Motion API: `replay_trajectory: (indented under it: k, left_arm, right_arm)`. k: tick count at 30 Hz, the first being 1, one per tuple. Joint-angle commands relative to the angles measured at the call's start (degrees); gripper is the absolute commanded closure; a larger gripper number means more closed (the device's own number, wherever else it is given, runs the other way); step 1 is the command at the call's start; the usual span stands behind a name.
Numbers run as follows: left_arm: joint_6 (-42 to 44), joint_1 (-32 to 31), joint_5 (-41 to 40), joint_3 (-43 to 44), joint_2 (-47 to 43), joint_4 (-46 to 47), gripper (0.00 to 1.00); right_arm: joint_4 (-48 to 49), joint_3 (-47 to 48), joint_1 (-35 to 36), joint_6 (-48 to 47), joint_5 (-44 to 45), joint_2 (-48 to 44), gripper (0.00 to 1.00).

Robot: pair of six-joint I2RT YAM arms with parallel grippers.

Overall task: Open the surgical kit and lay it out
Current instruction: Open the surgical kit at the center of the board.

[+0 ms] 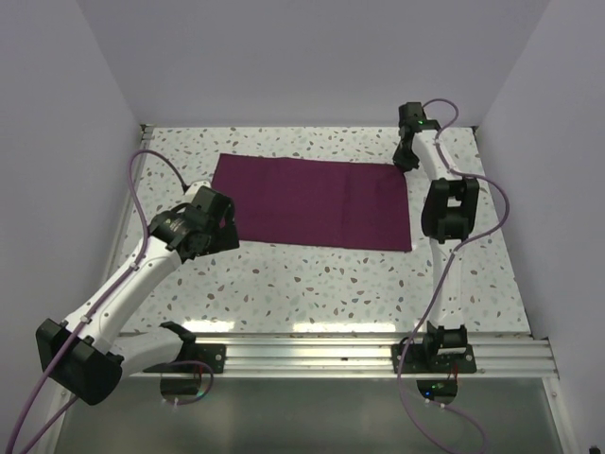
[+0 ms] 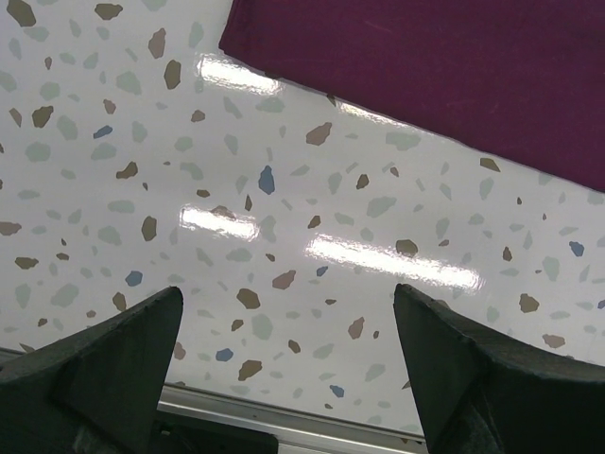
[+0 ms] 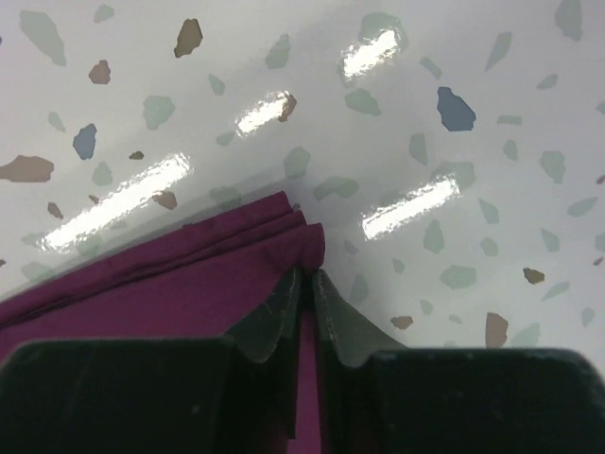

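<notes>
The maroon cloth wrap (image 1: pixel 312 200) lies folded flat as a rectangle at the back middle of the table. My right gripper (image 1: pixel 406 159) is at its far right corner, shut on the layered cloth corner (image 3: pixel 189 274); the jaws pinch a fold of cloth between them. My left gripper (image 1: pixel 219 225) is open and empty over bare table just off the cloth's near left corner; the cloth edge (image 2: pixel 435 66) shows at the top of the left wrist view. The steel tray and instruments are hidden or out of view.
The speckled terrazzo table (image 1: pixel 312 284) is walled on the left, back and right. A metal rail (image 1: pixel 359 345) with the arm bases runs along the near edge.
</notes>
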Motion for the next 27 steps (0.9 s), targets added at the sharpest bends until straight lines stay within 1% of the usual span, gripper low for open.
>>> replay_trajectory:
  k: [1,4,9,10,11,12,16,21,23,26,27]
  left_arm:
    - [0.6,-0.1,0.9,1.2,-1.7,1.8,0.03]
    - [0.8,-0.1,1.1,1.1,-2.4,2.1,0.03]
    - [1.4,-0.1,1.6,1.4,-3.1,2.8,0.03]
    - [1.6,-0.1,1.8,1.6,-3.1,3.0,0.03]
    - [1.7,0.0,2.0,1.8,-3.0,3.0,0.03]
    - [2.0,-0.1,2.1,1.9,-3.0,3.0,0.03]
    - [2.7,-0.1,2.3,3.0,-2.8,3.1,0.03]
    - [4.4,-0.1,2.3,6.4,-0.9,3.9,0.02]
    - [5.1,-0.1,1.9,9.1,1.0,4.4,0.02]
    - [7.3,-0.1,1.7,13.1,3.9,6.0,0.01]
    - [8.3,-0.1,1.7,14.2,4.9,6.5,0.01]
  right_arm:
    - [-2.3,-0.5,-0.2,-1.1,1.4,-7.3,0.84]
    - [-3.0,-1.4,-0.1,-1.3,0.8,-8.6,0.85]
    - [-4.3,-3.4,0.7,-1.6,0.1,-9.9,0.83]
    - [-4.3,-4.0,0.7,-1.6,0.1,-10.1,0.85]
    - [-4.2,-4.2,0.9,-1.6,0.2,-10.3,0.94]
    - [-4.4,-4.7,1.0,-1.6,-0.1,-10.4,0.99]
    - [-4.2,-6.5,1.4,-1.5,-2.9,-11.8,1.00]
    - [-1.3,-12.7,4.9,-3.4,-6.3,-17.7,1.00]
    - [-1.1,-14.9,6.3,-3.5,-7.4,-19.9,1.00]
    - [-0.3,-21.2,8.5,-3.1,-10.0,-26.0,1.00]
    - [0.7,-25.2,9.2,-3.2,-10.4,-29.9,1.00]
